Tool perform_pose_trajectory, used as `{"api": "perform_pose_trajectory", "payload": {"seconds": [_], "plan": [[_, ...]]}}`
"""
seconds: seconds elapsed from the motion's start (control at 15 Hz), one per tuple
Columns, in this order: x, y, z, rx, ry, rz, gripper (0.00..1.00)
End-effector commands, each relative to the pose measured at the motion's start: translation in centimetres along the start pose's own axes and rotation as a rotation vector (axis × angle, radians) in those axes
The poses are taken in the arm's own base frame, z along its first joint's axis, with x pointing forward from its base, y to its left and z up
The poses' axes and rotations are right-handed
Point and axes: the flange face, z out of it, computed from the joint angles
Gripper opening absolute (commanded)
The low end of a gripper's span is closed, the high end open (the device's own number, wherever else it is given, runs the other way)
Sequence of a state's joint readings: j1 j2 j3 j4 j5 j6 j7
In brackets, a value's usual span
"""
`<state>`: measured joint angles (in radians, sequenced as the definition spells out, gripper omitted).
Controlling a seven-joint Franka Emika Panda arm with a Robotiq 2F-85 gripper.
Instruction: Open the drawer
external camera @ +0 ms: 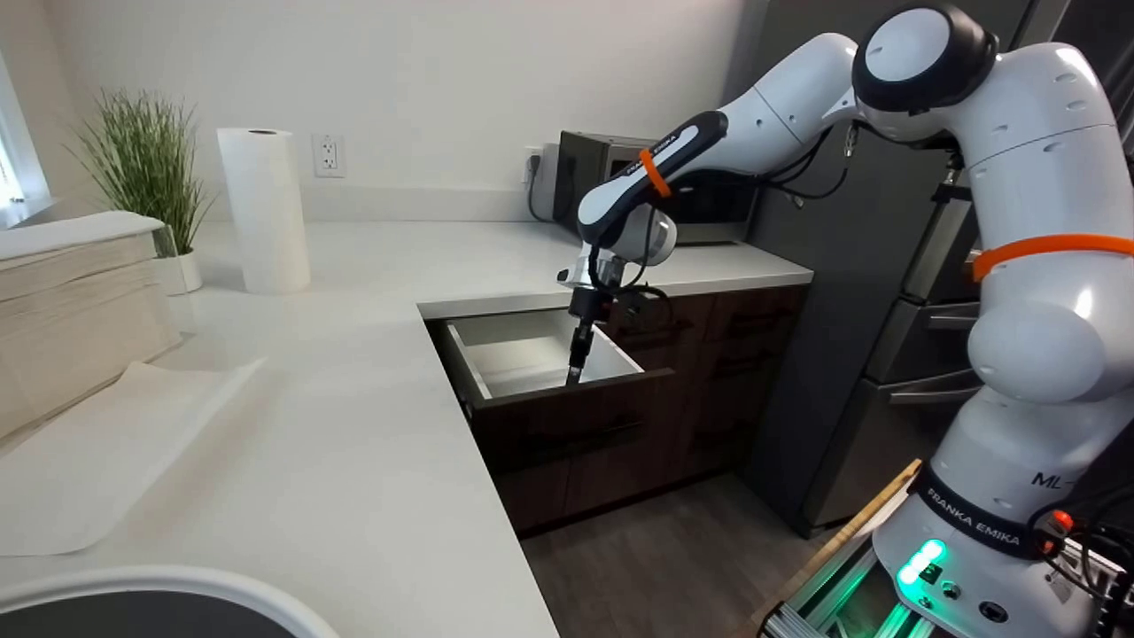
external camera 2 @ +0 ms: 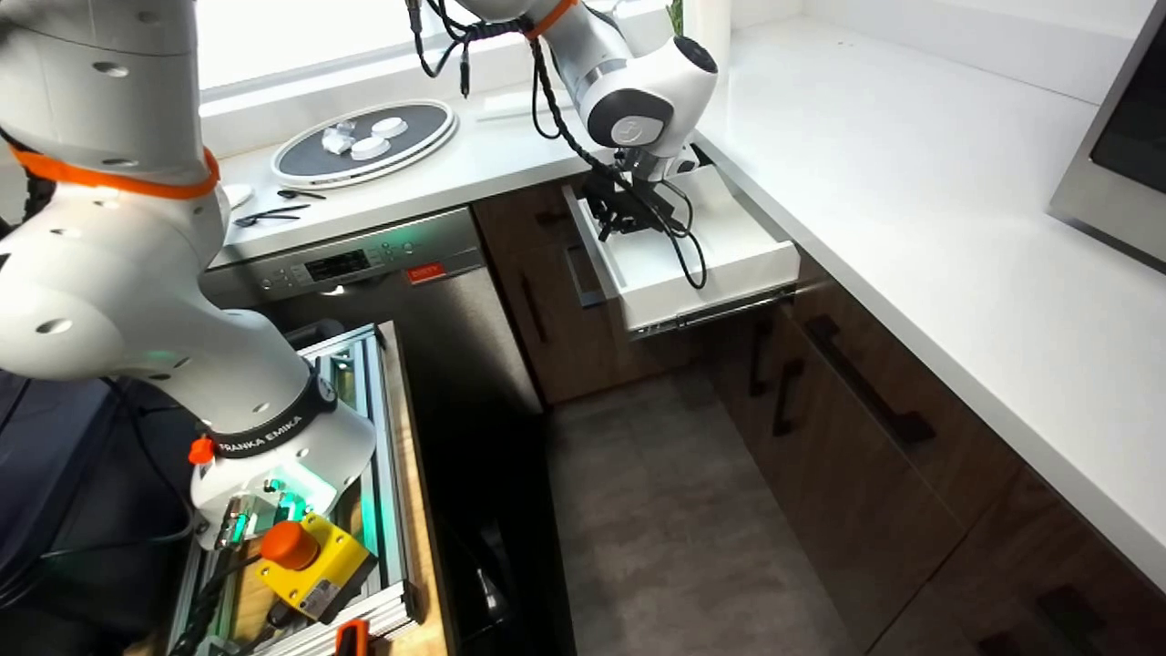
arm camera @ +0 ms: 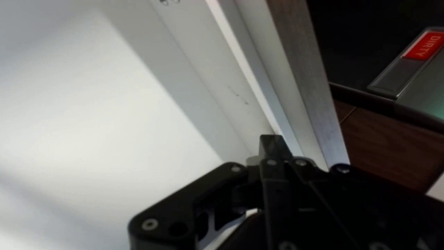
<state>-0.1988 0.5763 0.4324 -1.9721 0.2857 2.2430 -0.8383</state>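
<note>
The pale desk (external camera: 337, 381) spreads over the left and middle of the frame in an exterior view, so the space beneath its edge is best entered from above or from the front. That is probably why the white arm (external camera: 1028, 177), mounted at the right of the frame, arches across and points downward. The drawer (external camera: 540, 416), near the middle of the frame, stands well out from under the desk, its pale interior showing; I judge the task mostly done. In the wrist view its wooden front (arm camera: 307, 80) runs down the upper right, and the end effector (arm camera: 275, 144) reaches inside just beside it, narrow, with nothing visibly held: a placing that suits pushing the front outward from within. The dark tips make actual contact hard to confirm.
</note>
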Motion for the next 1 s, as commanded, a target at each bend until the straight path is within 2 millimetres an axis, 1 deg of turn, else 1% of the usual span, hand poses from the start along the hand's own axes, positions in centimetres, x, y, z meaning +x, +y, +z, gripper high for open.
{"api": "perform_pose_trajectory", "payload": {"seconds": [0.0,0.07,0.13,0.27,0.4,0.6,0.73,0.8,0.87,0.93], "plan": [[-0.2,0.4,-1.1,-0.141,-0.017,0.014,0.26],[-0.2,0.6,-2.1,-0.184,-0.017,0.017,0.26],[-0.3,0.6,-3.5,-0.247,-0.018,0.014,0.31],[-0.3,0.8,-5.9,-0.348,-0.002,0.023,0.47],[-0.1,0.3,-8.8,-0.452,0.021,0.041,0.6],[0.6,-1.2,-13.3,-0.596,0.042,0.106,0.84],[1.1,-2.7,-16.0,-0.684,0.044,0.178,0.98],[1.3,-3.6,-17.5,-0.717,0.037,0.231,1.0],[1.5,-4.5,-18.6,-0.744,0.042,0.282,1.0],[1.7,-5.6,-19.4,-0.766,0.056,0.313,1.0]]}}
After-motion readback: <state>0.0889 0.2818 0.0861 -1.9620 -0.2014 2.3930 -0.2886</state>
